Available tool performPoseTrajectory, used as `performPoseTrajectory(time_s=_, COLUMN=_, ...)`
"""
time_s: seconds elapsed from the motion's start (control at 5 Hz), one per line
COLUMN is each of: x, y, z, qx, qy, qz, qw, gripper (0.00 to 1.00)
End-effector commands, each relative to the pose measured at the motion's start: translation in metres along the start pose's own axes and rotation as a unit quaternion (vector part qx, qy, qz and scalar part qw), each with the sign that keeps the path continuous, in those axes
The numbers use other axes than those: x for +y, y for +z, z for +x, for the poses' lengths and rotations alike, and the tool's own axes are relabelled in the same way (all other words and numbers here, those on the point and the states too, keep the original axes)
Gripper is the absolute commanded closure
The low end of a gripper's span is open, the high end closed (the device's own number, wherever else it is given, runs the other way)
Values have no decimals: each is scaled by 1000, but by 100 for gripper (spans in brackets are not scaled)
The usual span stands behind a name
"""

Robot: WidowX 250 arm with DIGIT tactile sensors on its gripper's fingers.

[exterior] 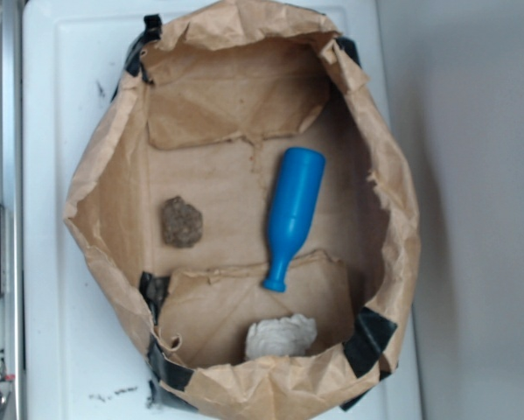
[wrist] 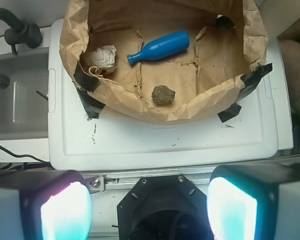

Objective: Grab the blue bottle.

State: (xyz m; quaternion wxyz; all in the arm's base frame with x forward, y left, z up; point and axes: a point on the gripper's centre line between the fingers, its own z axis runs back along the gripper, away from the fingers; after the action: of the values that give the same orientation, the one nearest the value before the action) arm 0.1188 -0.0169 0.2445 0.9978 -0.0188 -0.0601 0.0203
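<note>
Approach step, nothing grasped: bright blue smooth plastic bottle (wrist: 159, 47) lying flat, upper centre of frame, inside crumpled brown paper bag (wrist: 139, 107); gripper (wrist: 148, 207) fingers wide apart at bottom edge; next, reaching forward and down over bottle body.

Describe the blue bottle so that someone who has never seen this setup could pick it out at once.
Find the brown paper bag folded open on the white surface. Three things lie on its floor; the blue bottle lies on its side near the middle. It is the only smooth, bright blue one, beside a rough brown lump and a crumpled white wad.
</note>
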Motion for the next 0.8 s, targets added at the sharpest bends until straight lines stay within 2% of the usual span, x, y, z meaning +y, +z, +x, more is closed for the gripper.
performPoseTrajectory(time_s=0.0, x=0, y=0, z=0, qx=0, qy=0, qz=0, qw=1000, gripper=0)
performPoseTrajectory(time_s=0.2, x=-8, y=-11, z=49, qx=-14, qy=94, qz=31, qw=995, gripper=0)
performPoseTrajectory(time_s=0.4, x=-15, y=-26, z=97, qx=-12, qy=216, qz=54, qw=975, gripper=0)
performPoseTrajectory(time_s=0.6, x=-11, y=-59, z=132, qx=-29, qy=334, qz=73, qw=939, gripper=0)
